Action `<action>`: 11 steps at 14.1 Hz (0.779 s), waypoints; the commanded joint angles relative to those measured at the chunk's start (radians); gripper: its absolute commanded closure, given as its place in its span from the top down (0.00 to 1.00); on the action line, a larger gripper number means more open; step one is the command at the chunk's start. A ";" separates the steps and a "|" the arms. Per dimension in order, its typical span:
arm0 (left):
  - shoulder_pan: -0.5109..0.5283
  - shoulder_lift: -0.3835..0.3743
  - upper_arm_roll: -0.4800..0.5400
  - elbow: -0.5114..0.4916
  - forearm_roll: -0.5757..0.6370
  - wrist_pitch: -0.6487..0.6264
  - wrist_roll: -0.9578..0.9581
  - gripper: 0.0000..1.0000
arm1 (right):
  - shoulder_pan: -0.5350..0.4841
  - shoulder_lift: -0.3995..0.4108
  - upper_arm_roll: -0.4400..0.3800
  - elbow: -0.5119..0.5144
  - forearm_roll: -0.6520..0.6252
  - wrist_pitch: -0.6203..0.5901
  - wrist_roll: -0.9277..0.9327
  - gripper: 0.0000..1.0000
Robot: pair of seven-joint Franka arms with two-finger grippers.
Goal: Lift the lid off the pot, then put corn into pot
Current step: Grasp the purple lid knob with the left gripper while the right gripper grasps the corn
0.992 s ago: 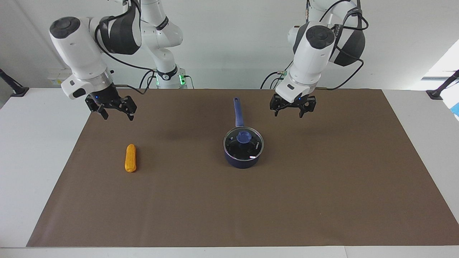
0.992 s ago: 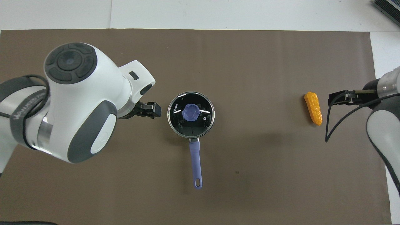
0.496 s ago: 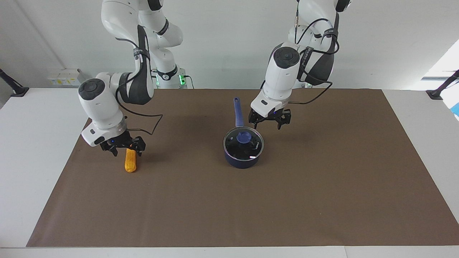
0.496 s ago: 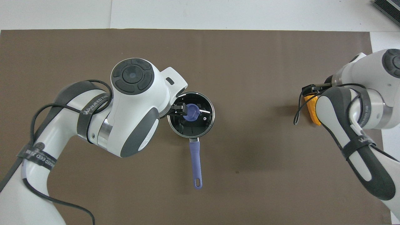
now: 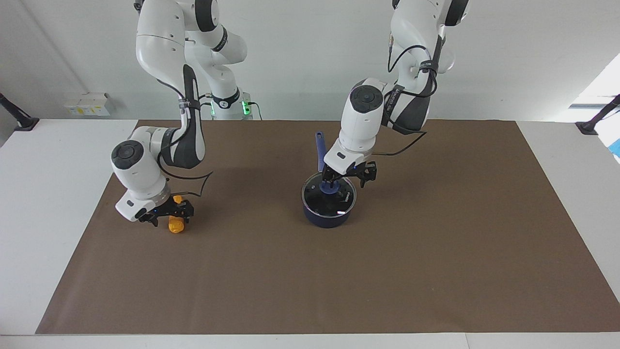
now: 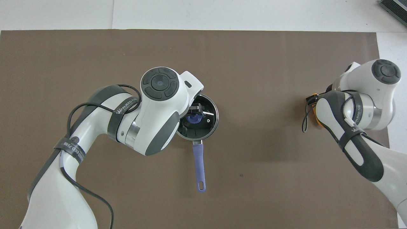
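Left tool [image 5: 331, 183]: open, just above and beside the blue knob of the lid, not yet astride it. In the overhead view the arm's wrist covers part of the lid and the left tool [image 6: 192, 115] shows only at the knob.
Right tool [image 5: 169, 216]: low over the corn, fingers astride the cob's middle; they are open, not clamped on it.
Lid [image 5: 320, 199]: seated flat on the pot, glass disc with metal rim, knob at centre.
Pot [image 5: 329, 219]: stands on the brown mat near the middle of the counter, its long blue handle pointing toward the robots.
Corn [image 5: 175, 225]: lies on the mat toward the right arm's end of the counter, well apart from the pot; only its two ends show past the right tool. From overhead just a sliver of the corn [image 6: 316, 115] peeks out beside the right arm.
Mat [image 5: 436, 252]: brown sheet covering most of the white counter [image 5: 43, 165].
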 commanded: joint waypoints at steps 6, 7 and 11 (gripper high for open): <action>-0.065 0.018 0.017 0.033 0.004 -0.014 -0.075 1.00 | -0.003 -0.019 0.008 -0.055 0.048 0.032 -0.049 1.00; -0.085 0.043 0.017 0.042 0.004 -0.015 -0.079 1.00 | -0.003 -0.020 0.008 -0.057 0.048 0.032 -0.049 1.00; -0.086 0.094 0.019 0.124 0.012 -0.063 -0.078 1.00 | -0.003 -0.020 0.008 -0.057 0.048 0.032 -0.050 1.00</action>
